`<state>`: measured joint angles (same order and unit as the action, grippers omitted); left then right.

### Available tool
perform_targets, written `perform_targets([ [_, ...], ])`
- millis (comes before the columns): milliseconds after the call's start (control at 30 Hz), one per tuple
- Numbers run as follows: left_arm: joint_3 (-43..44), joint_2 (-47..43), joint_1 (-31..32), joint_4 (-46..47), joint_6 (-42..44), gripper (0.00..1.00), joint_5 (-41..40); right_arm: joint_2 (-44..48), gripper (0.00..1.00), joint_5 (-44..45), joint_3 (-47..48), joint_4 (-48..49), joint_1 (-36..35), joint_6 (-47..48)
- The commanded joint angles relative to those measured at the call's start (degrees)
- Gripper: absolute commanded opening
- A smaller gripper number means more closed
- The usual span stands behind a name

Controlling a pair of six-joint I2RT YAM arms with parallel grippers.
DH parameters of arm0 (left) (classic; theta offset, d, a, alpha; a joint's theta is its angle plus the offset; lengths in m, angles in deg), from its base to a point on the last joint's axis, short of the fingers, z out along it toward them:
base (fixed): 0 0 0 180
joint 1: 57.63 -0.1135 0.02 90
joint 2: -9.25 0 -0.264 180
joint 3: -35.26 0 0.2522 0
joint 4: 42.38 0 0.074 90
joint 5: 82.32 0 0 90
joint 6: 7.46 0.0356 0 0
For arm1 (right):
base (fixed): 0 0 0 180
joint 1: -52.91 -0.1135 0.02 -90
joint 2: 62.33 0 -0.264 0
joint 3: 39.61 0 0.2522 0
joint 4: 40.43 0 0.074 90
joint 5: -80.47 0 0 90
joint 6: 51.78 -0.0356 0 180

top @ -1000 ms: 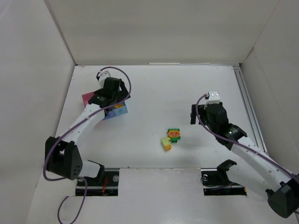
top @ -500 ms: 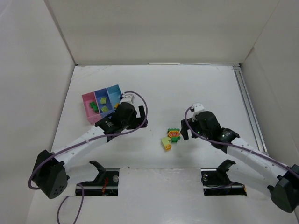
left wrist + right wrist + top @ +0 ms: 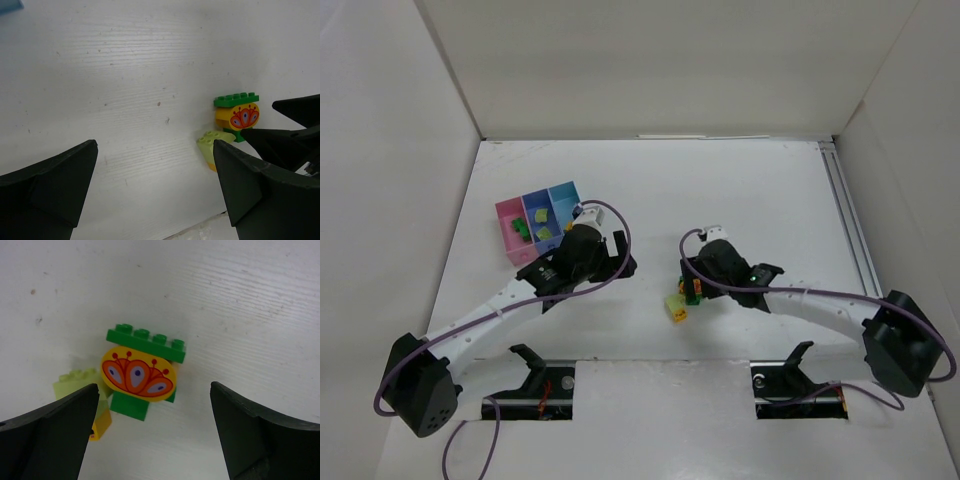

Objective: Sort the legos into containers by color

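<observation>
The right tool (image 3: pixel 153 388) hovers over the stack (image 3: pixel 140 372), its two fingers spread wide apart with nothing held. In the right wrist view the stack lies flat on the worktop (image 3: pixel 720 190), painted orange face up, almost centred in the gap and a touch toward 12 o'clock of the fingertips. Its green top plate runs roughly from 10 to 4 o'clock, nearly in line with the closing direction. A squeeze would therefore meet the plate's short ends, not its long sides.

A light green brick (image 3: pixel 77 382) sits just beside the stack at 8 o'clock, apparently touching it. The finger at 9 o'clock (image 3: pixel 50 430) is right above that brick. How high the tool is off the worktop is hard to judge from this angle.

The left tool (image 3: pixel 154 145) is also spread and empty. From its own camera the stack is off at 2 o'clock, outside its gap and beyond its finger on that side. The right arm is plainly the nearer one.

In the overhead view the containers (image 3: pixel 506 213) lie well apart from the stack at about 10 o'clock, on the left arm's side.

The coming descent likely needs a small wrist turn, so that the fingers straddle the stack alone and miss the neighbouring brick.
</observation>
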<state>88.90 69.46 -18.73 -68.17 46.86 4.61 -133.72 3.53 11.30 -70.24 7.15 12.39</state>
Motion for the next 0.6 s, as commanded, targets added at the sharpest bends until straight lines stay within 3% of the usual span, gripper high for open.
perform_targets([
  [0, -0.15, -0.7, 0.13, 1.31, -0.44, 1.0, 0.52, -3.29, 0.97, 1.01, 4.95, 4.98, -1.62, -2.92],
  [133, -0.68, -0.7, 0.66, 1.31, -0.97, 1.0, 0.52, -5.24, 0.97, 0.39, 5.57, 5.59, -2.14, -5.01],
  [333, -1.21, -1.23, 0.66, 1.31, -1.5, 1.0, 0.52, -6.48, 0.97, 6.36, 7.15, -0.9, -2.14, -14.07],
  [567, -1.21, -1.23, 0.66, 1.31, -1.5, 1.0, -0.01, -9.2, 0.97, 4.79, 7.67, 0.75, -3.29, -13.2],
])
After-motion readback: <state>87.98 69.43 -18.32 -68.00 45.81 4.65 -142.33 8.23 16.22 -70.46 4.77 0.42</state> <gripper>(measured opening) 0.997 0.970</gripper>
